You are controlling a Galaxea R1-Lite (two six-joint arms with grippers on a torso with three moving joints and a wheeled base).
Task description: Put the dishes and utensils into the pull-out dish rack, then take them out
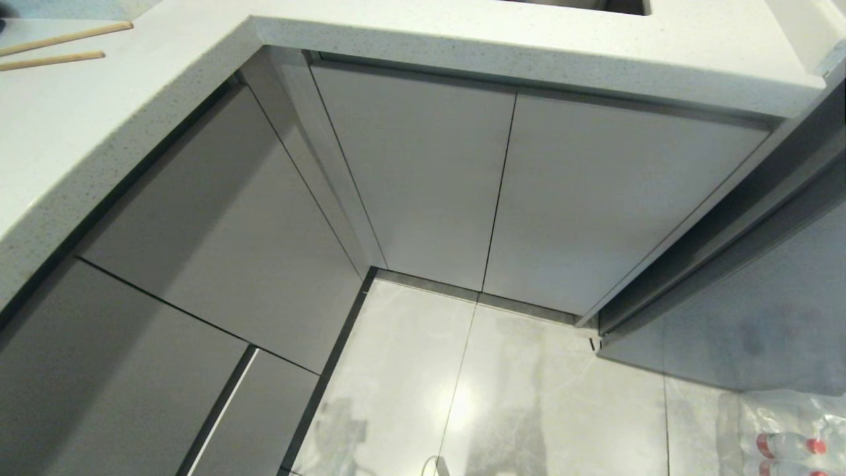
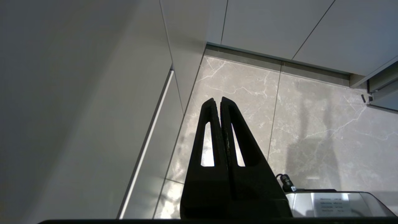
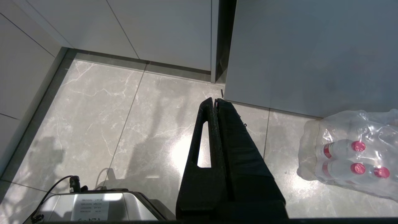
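A: What is seen nearest the robot?

B: The left end effector (image 2: 217,100), black with slotted fingers, is held low above the pale grey marble-patterned floor tiles (image 2: 311,124). Its fingers are pressed together and nothing is gripped between them. A silver part of the robot's base (image 2: 335,203) is seen just below it.

A: And the other arm?

B: The right end effector (image 3: 215,100) is pointed forward, about level, its fingers closed against each other with nothing between them. A shrink-wrapped pack of clear plastic bottles with red caps (image 3: 351,152) is seen lying on the tiles near it, beside a large flat grey panel (image 3: 311,53). Neither arm is caught in the head view.

A: What is found farther out?

B: Plain grey cabinet doors (image 1: 429,172) are seen closed, meeting at an inner corner. A narrow tall pale grey front panel (image 1: 330,158) is set flush in that corner, so the pull-out dish rack is shut and its wire basket is hidden.

A: Where are the utensils?

B: A pair of long thin light-wood chopsticks (image 1: 66,36) is laid on the white speckled stone surface (image 1: 462,39), at the far left, the two sticks slightly apart. The plate, bowl and spoon are not caught in any view.
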